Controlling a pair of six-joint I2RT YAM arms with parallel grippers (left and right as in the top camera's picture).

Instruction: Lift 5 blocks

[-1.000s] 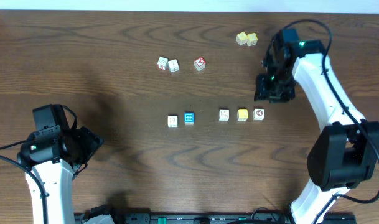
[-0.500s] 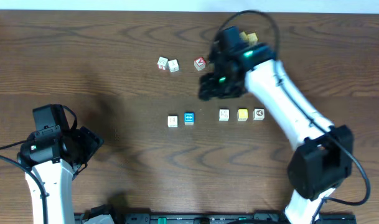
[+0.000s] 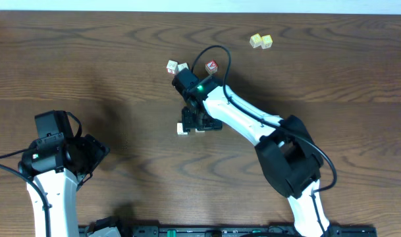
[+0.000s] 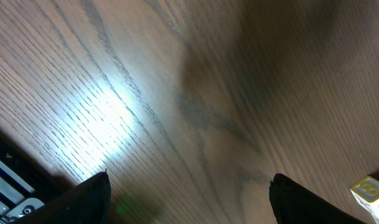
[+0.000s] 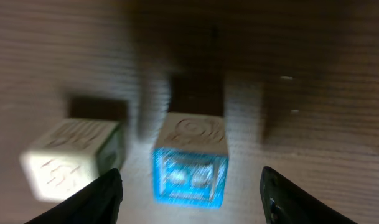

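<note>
Blue block [image 5: 190, 169] sits mid-table, with a cream block [image 5: 71, 158] just beside it toward the left edge. Right gripper [image 5: 190, 190] has its jaws apart, flanking blue; left gripper [image 4: 189, 199] gapes wide near the left edge. Centre on blue, descend straight, don't clip cream, close, lift. Count: two task blocks visible, others hidden under right arm [image 3: 243, 118]; two white cubes [image 3: 172, 66], one red-topped cube [image 3: 212, 66], two yellow-green cubes [image 3: 255, 41].

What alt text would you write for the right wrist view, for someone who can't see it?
A blurry close-up of a blue-faced block on a dark wooden table, centred between the open fingers of the right gripper, which is not touching it. A white block sits just to its left in the picture, a small gap between them.
</note>
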